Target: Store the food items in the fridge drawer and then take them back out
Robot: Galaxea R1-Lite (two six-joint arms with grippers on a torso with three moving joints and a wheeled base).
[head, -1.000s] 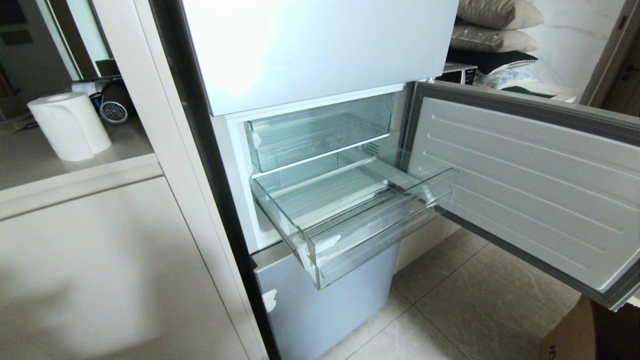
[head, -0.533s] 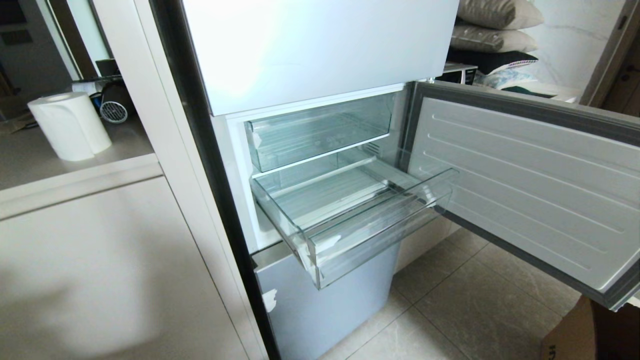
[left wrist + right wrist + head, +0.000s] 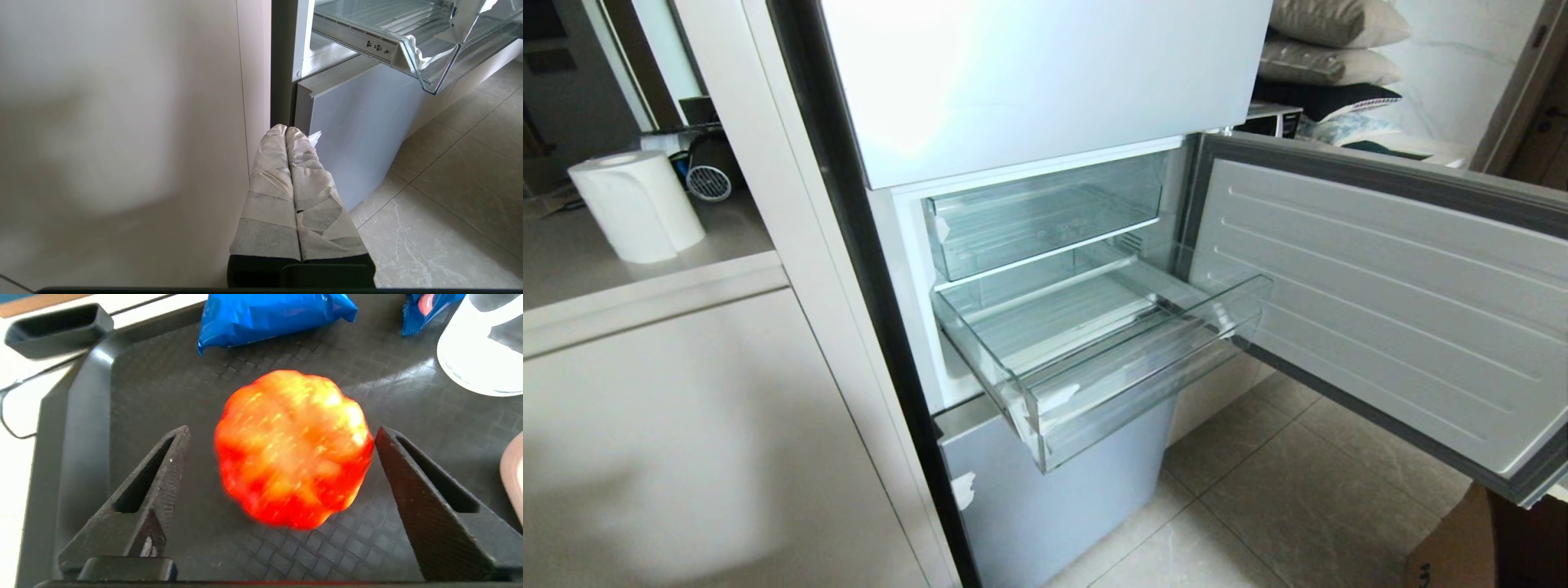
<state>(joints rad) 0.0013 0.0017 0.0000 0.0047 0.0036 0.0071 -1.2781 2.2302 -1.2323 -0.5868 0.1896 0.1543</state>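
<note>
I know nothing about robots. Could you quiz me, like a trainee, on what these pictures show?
1. True or false: the fridge drawer is pulled out and holds no food.
2. What lies between the right claw's fingers? A) a blue packet B) a ribbed orange-red toy pumpkin C) a paper roll
3. Fill in: the left claw, parked low beside the fridge, has its fingers ____.

Key: 1 true. 2 B: the toy pumpkin sits on a black tray, the fingers spread on either side of it. 3 shut.
</note>
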